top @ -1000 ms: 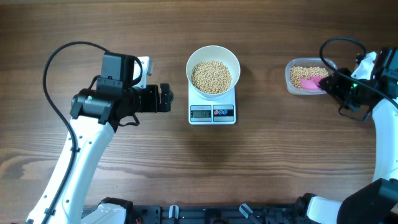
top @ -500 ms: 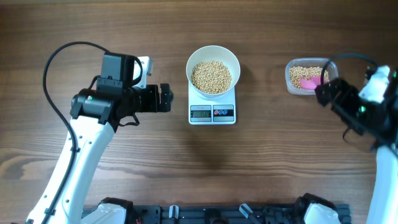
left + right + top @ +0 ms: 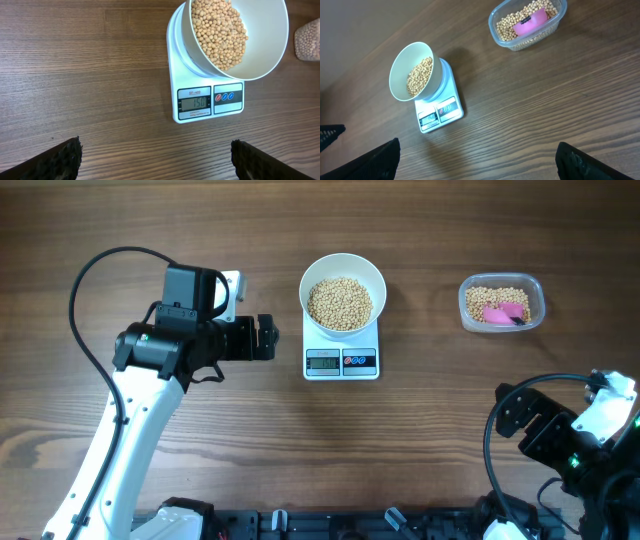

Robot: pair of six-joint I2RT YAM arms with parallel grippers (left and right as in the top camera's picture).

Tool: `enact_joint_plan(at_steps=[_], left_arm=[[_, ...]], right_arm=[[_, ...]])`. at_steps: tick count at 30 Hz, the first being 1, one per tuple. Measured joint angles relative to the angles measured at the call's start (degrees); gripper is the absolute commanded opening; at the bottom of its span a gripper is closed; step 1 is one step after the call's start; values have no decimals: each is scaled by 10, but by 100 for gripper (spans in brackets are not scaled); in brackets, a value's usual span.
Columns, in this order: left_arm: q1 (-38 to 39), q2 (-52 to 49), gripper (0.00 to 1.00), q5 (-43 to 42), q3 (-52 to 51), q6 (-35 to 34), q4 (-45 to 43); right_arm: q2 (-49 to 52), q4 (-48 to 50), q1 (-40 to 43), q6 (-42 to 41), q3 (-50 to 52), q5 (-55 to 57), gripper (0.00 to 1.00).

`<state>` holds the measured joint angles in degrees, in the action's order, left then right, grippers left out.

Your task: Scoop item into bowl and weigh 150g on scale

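Fingers (image 3: 55,160) splayed on both arms; right arm (image 3: 560,435) seemingly folded, well off scale (image 3: 341,360).

White arm links (image 3: 120,440); black joints (image 3: 150,348); looped black cables (image 3: 77,288)

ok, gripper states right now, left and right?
Left gripper: open, holding nothing.
Right gripper: open, holding nothing.
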<state>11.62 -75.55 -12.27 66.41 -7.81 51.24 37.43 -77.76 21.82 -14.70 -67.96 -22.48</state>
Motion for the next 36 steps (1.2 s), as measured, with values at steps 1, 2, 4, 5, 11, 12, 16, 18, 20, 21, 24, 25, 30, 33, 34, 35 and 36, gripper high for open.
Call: enact_joint_plan(at_steps=[1, 2, 4, 5, 11, 12, 16, 18, 20, 21, 24, 25, 30, 33, 34, 35, 36], left_arm=[[0, 0, 100, 0, 0, 0, 0], [0, 0, 100, 0, 0, 0, 0], [0, 0, 100, 0, 0, 0, 0], [0, 0, 100, 0, 0, 0, 0], [0, 0, 100, 0, 0, 0, 0], [0, 0, 100, 0, 0, 0, 0], [0, 0, 100, 0, 0, 0, 0], [0, 0, 100, 0, 0, 0, 0], [0, 0, 100, 0, 0, 0, 0], [0, 0, 100, 0, 0, 0, 0], [0, 0, 100, 0, 0, 0, 0], [0, 0, 100, 0, 0, 0, 0], [0, 0, 100, 0, 0, 0, 0], [0, 0, 100, 0, 0, 0, 0], [0, 0, 100, 0, 0, 0, 0], [0, 0, 100, 0, 0, 0, 0], [0, 0, 100, 0, 0, 0, 0]], right_arm=[[0, 0, 0, 0, 0, 0, 100], [0, 0, 0, 0, 0, 0, 100], [0, 0, 0, 0, 0, 0, 100], [0, 2, 0, 0, 0, 0, 100], [0, 6, 0, -83, 0, 0, 100], [0, 6, 0, -103, 0, 0, 100], [0, 49, 0, -149, 1, 10, 100], [0, 79, 0, -155, 1, 18, 100], [1, 94, 0, -159, 1, 30, 100], [1, 98, 0, -160, 1, 33, 100], [1, 106, 0, -154, 1, 46, 100], [1, 109, -2, -144, 2, 50, 100], [-20, 164, -49, -43, 40, 71, 100], [-60, 193, -82, 23, 72, 87, 100], [-76, 202, -90, 40, 83, 96, 100], [-87, 206, -94, 50, 92, 103, 100], [-101, 218, -99, 64, 105, 113, 100]])
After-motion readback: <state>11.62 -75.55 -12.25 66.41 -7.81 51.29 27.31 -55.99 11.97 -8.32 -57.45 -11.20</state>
